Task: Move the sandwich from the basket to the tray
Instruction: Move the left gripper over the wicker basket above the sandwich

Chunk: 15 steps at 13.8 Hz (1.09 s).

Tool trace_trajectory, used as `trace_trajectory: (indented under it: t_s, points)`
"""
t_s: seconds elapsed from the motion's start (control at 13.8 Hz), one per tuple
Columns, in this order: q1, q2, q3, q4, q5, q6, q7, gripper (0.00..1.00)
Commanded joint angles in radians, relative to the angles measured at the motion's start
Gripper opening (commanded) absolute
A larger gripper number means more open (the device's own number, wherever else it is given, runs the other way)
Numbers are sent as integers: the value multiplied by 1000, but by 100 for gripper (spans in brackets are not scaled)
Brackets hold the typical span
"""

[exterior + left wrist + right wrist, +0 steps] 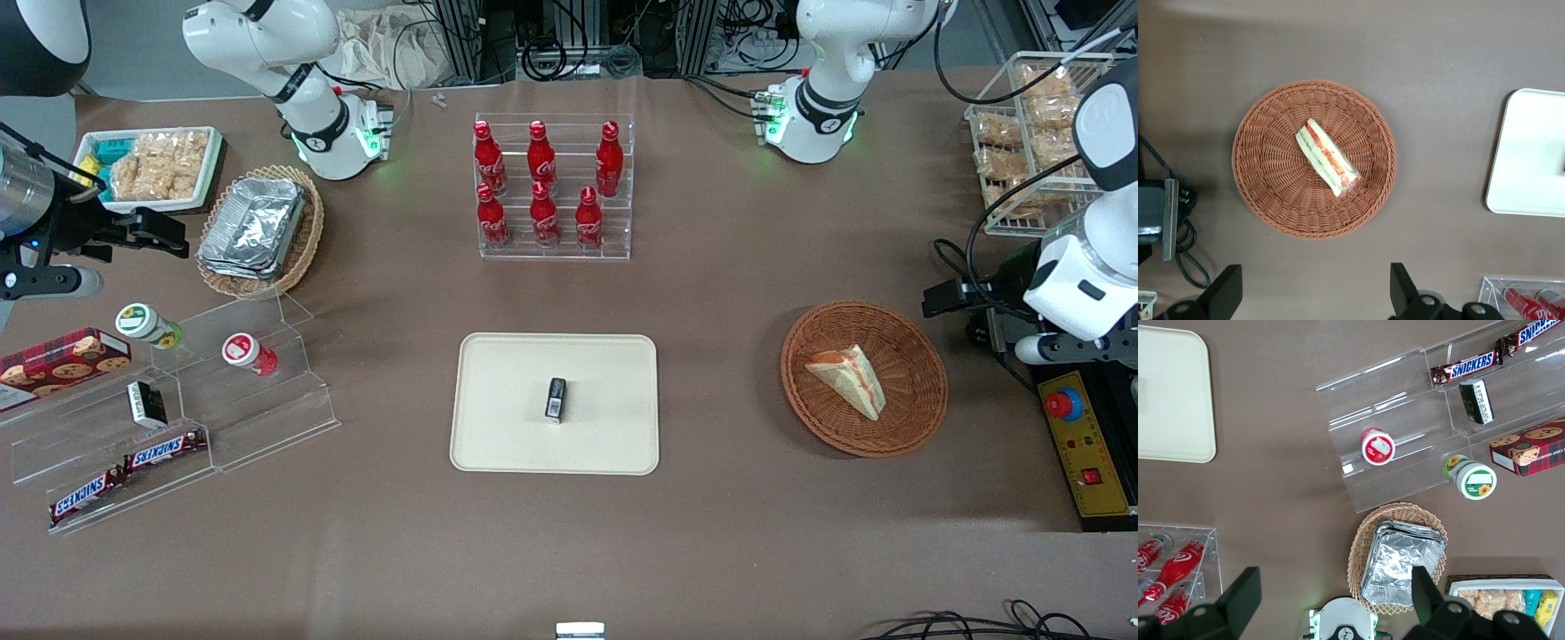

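Observation:
The sandwich (849,378) lies in the round reddish-brown basket (916,373), toward the working arm's end of the table. The wrist view shows its red and green filling edge (1327,158) in the basket (1271,167). The cream tray (498,391) lies mid-table with a small black object (556,399) on it; one end of the tray (1531,160) shows in the wrist view. My left gripper (938,298) hangs high beside the basket's rim, a little farther from the front camera than the sandwich. Its fingers (1225,290) stand wide apart with nothing between them, midpoint of the gripper (1313,293) off the basket.
A clear rack of red bottles (551,191) stands farther from the front camera than the tray. A white wire basket of snack bags (1031,142) and a yellow control box (1085,444) sit at the working arm's end. An oval basket with foil containers (258,227) and an acrylic shelf (222,391) sit toward the parked arm's end.

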<state>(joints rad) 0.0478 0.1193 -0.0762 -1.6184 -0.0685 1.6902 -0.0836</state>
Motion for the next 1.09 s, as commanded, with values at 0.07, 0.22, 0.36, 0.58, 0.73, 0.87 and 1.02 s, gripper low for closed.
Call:
trace_trajectory:
  t_s: [0.07,0.22,0.36,0.58,0.73,0.87,1.02]
  points:
    - [11,22,-13,28,4,-37,22,99]
    - [11,23,-14,23,3,-29,16,99]
    - [11,28,-13,-1,-2,-33,16,99]
    - [14,26,-8,-104,1,55,10,99]
    - [15,-6,-7,-232,1,185,-37,99]
    - [15,-52,7,-355,1,316,-74,99]
    - [15,-56,7,-428,-8,428,-161,99]
